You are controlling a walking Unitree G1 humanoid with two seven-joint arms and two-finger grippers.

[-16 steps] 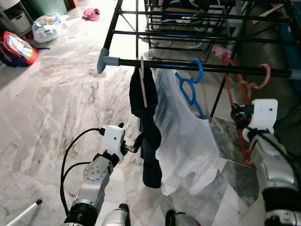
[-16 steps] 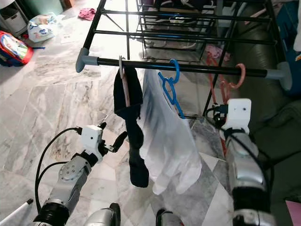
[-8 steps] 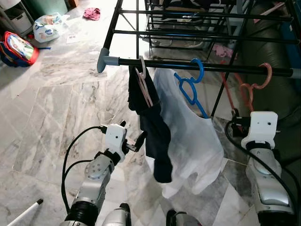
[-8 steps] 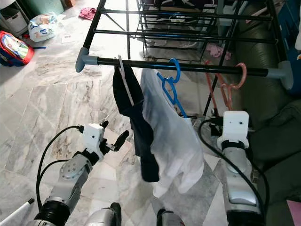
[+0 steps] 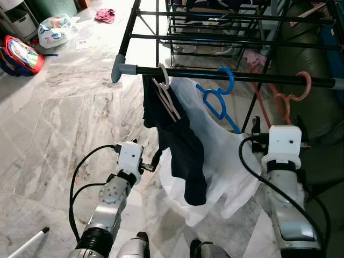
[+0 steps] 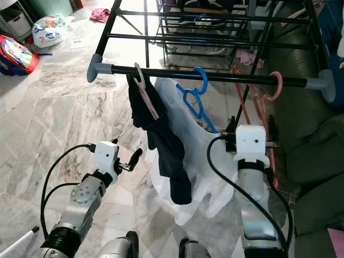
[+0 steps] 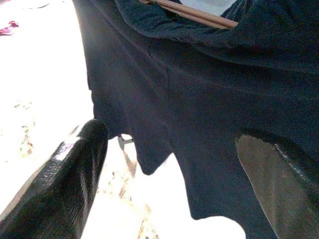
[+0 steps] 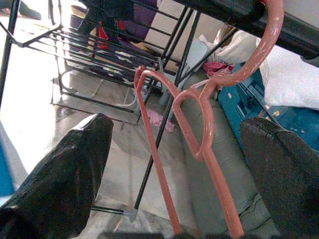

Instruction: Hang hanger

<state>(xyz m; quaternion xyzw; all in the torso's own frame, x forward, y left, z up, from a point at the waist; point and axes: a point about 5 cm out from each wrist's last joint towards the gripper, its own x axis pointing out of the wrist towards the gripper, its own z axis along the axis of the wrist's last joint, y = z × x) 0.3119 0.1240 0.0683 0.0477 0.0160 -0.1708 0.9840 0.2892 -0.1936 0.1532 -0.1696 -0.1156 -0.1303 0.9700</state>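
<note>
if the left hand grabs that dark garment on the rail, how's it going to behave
The dark garment is probably floppy: it drapes in loose folds off its hanger. Likely light too, given that thin hanger holds it. Since the hanger merely hooks over the rail, a tug from the left hand may swing or slide it.

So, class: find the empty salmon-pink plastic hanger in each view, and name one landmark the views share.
Left eye view: salmon-pink plastic hanger hooked on the black rail, far right.
Right eye view: same hanger, above the right gripper.
Left wrist view: none visible.
Right wrist view: centre, between the open jaws.
Shared landmark: the black rail.
</note>
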